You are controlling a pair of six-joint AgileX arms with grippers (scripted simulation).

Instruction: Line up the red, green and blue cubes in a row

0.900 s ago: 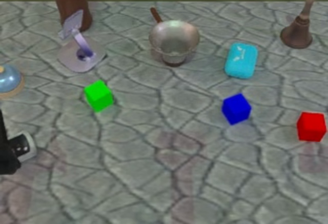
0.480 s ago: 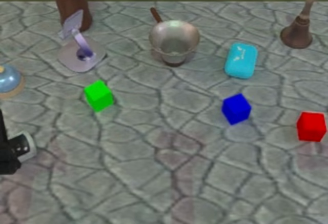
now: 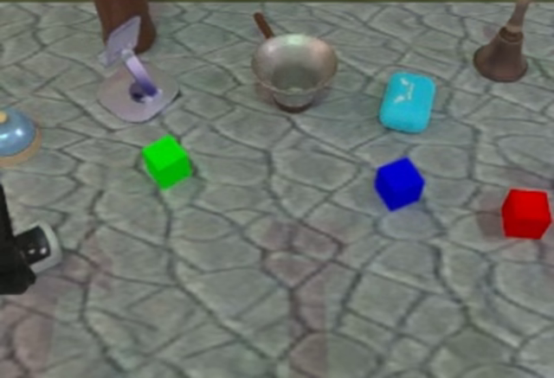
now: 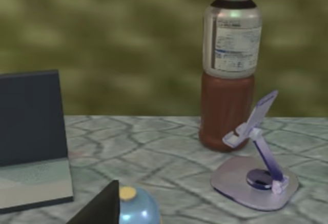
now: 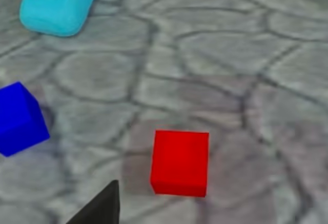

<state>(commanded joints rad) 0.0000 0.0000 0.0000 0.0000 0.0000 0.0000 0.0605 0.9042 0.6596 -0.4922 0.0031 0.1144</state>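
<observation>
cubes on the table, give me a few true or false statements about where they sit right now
1. The green cube is the leftmost of the three cubes. True.
2. The blue cube is stacked on the red cube. False: both rest on the table, apart.
3. The cyan block lies behind the blue cube, not touching it. True.
4. The red cube sits inside the metal bowl. False: it is on the table at the right edge.

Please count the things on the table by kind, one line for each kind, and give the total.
Cubes: 3 (red, green, blue)
Bells: 2 (wooden-handled, blue dome)
Bottle: 1
Phone stand: 1
Metal pan: 1
Cyan block: 1
Laptop: 1
Total: 10
</observation>
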